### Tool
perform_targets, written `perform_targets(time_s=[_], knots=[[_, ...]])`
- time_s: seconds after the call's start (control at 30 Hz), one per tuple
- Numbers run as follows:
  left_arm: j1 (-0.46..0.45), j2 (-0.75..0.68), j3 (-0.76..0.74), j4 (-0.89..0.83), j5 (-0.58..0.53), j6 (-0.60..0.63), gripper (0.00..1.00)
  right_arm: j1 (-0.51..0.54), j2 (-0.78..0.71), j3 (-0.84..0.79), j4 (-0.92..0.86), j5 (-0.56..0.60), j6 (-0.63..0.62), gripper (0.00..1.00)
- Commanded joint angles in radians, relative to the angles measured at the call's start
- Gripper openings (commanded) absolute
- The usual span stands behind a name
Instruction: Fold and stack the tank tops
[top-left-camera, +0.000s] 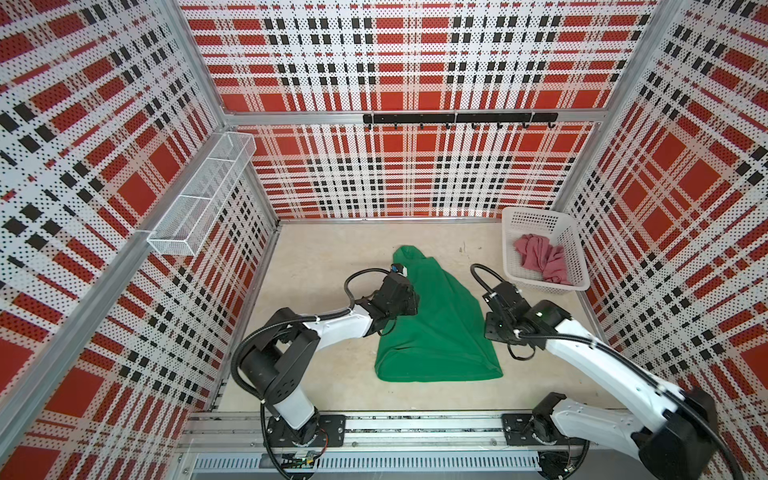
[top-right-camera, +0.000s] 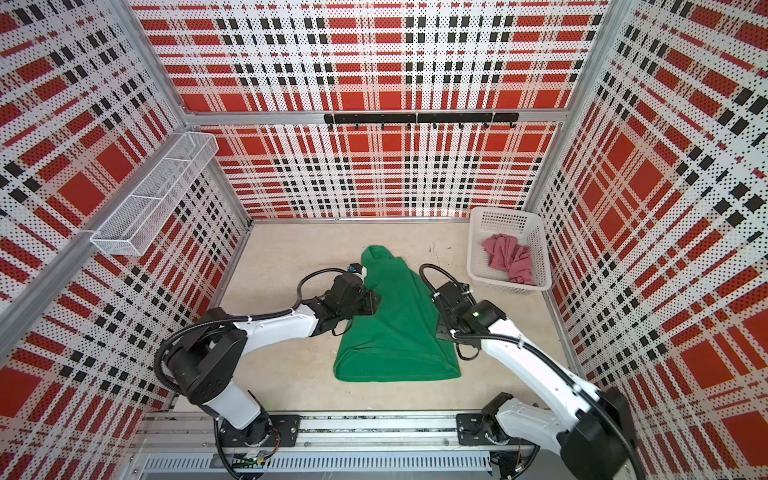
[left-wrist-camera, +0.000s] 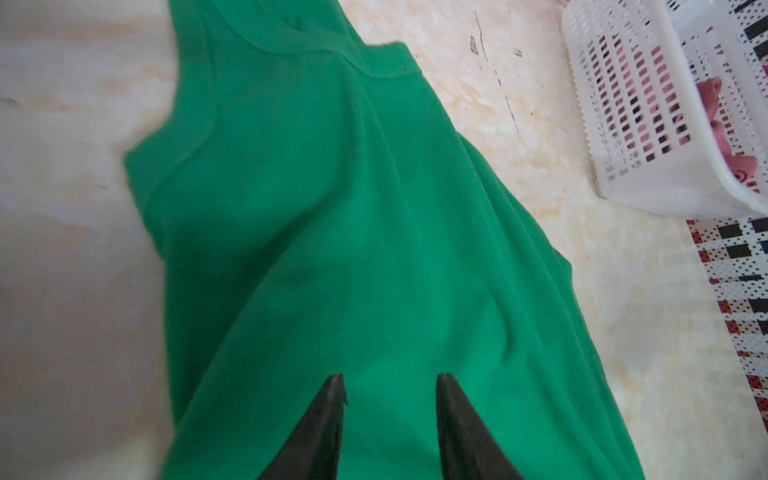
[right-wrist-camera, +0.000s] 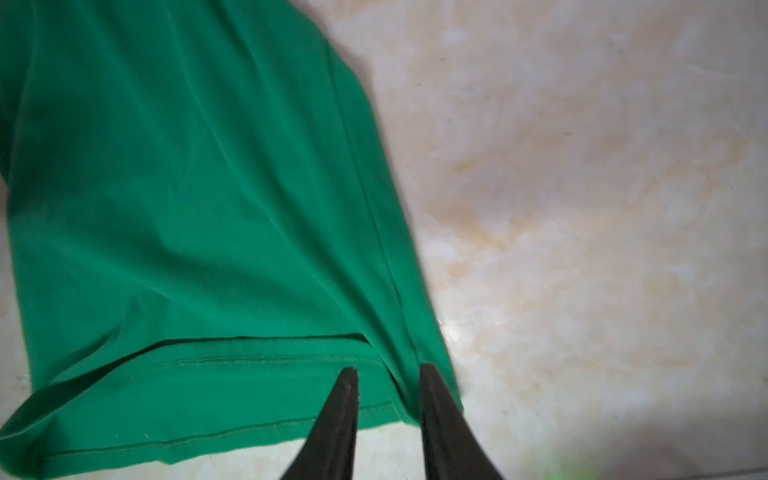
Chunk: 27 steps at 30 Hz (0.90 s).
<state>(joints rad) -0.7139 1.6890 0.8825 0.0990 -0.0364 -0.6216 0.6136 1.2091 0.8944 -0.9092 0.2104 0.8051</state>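
Jaws on both arms parted over green tank top (left-wrist-camera: 332, 208); only wrist views show this.

1. Both top views give us a look from high over the 6 o'clock edge of the desk (top-left-camera: 324, 257), tilted down toward 12 o'clock, far enough to hold both arms and three walls; they share almost the whole scene.
2. Our left wrist camera rides close above the green tank top (left-wrist-camera: 332, 249), looking out past its jaws toward the white basket (left-wrist-camera: 623, 124), which stands at 2 o'clock on the desk.
3. Our right wrist camera, equally near, looks past its jaws at the top's hem and bare desk.
4. All four views share the green cloth.
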Motion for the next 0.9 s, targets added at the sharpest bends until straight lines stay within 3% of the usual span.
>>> perform_targets(time_s=[0.0, 0.17, 0.4, 0.57, 0.77, 0.87], knots=[[0.018, 0.052, -0.015, 0.100, 0.013, -0.063, 0.38, 0.031, 0.141, 0.001, 0.206, -0.062, -0.072, 0.23], [0.094, 0.125, -0.033, 0.189, 0.015, -0.106, 0.35, 0.028, 0.247, -0.056, 0.372, -0.092, -0.074, 0.19], [0.148, 0.285, 0.096, 0.187, 0.023, -0.086, 0.34, -0.017, 0.368, -0.129, 0.636, -0.080, -0.051, 0.14], [0.210, 0.381, 0.219, 0.185, 0.032, -0.073, 0.34, -0.083, 0.477, -0.055, 0.731, -0.091, -0.103, 0.13], [0.269, 0.504, 0.467, 0.067, 0.027, -0.002, 0.33, -0.140, 0.579, 0.157, 0.663, -0.140, -0.235, 0.13], [0.278, 0.519, 0.506, 0.047, 0.027, 0.013, 0.33, -0.133, 0.590, 0.150, 0.620, -0.202, -0.241, 0.13]])
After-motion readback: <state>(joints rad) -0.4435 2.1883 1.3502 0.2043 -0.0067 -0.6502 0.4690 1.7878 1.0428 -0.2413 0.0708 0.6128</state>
